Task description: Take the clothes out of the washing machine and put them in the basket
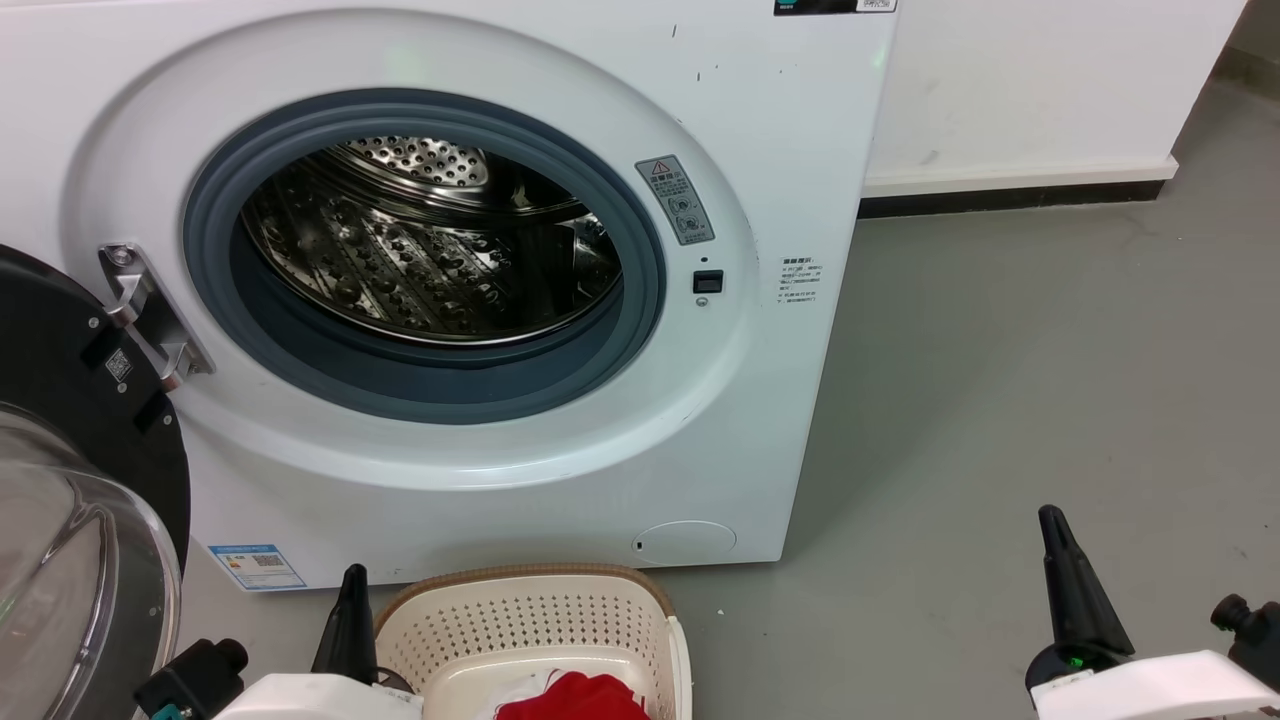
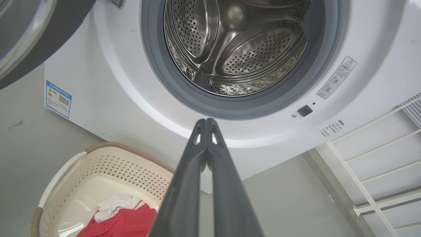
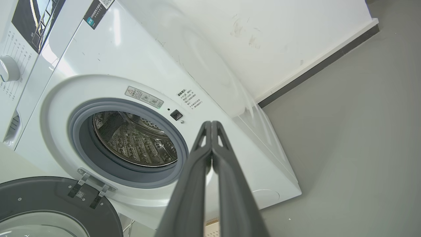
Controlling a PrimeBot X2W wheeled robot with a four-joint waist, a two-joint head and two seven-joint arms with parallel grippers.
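We are holding the left end effector pinched closed and empty just beside the basket, where the red-and-white clothes are lying, the right end effector likewise closed well away from the basket, while the drum of the washing machine behind the basket is showing bare.

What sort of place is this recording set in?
Likely a laundry or utility room, perhaps a test space: a front-loading washer with its door open, a laundry basket holding red clothes on a bare grey floor, and a plain white wall.
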